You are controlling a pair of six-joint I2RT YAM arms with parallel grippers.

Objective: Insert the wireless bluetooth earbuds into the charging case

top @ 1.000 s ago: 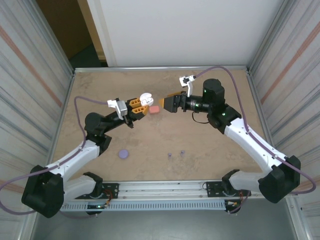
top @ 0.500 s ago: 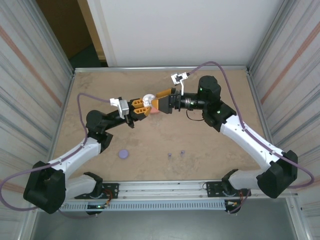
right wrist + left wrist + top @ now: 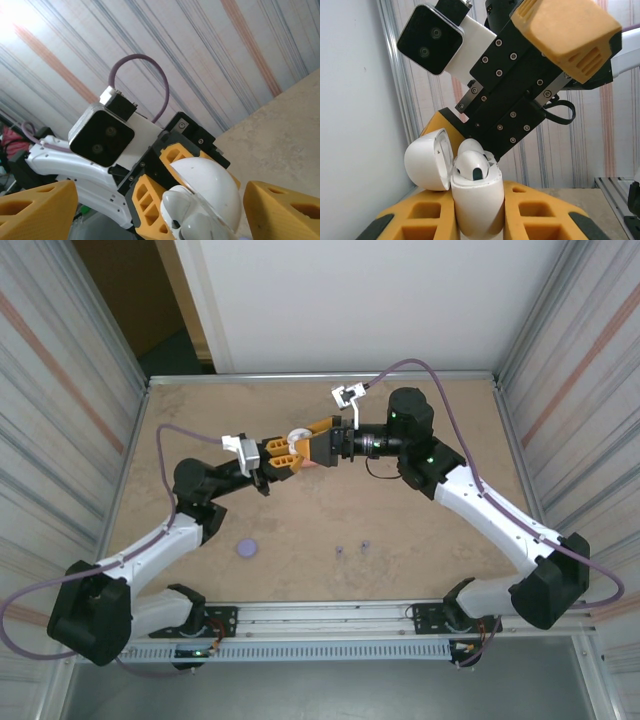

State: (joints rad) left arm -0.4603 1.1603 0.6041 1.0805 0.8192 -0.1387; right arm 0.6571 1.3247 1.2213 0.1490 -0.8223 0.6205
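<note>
1. The left gripper (image 3: 283,453) is pinched on the lower body of a white charging case (image 3: 475,200), held up over the middle of the table (image 3: 420,540); its orange fingers cover the case's base.
2. The case's lid (image 3: 425,160) is swung open to the left. A white earbud (image 3: 470,167) sits in the mouth of the case (a second rounded white shape lies just behind it, but I cannot tell whether that is another bud).
3. The right gripper (image 3: 305,443) faces the left one, its jaws spread to either side of the case. The right wrist view shows a gap at each finger, though its lower edge cuts off the case.
4. A sliver of a pink thing (image 3: 318,466) shows under the right gripper, mostly hidden.
5. Two purplish things (image 3: 340,550) lie nearer on the table, too small to make out.
6. A round purple thing (image 3: 246,548) lies to their left.
</note>
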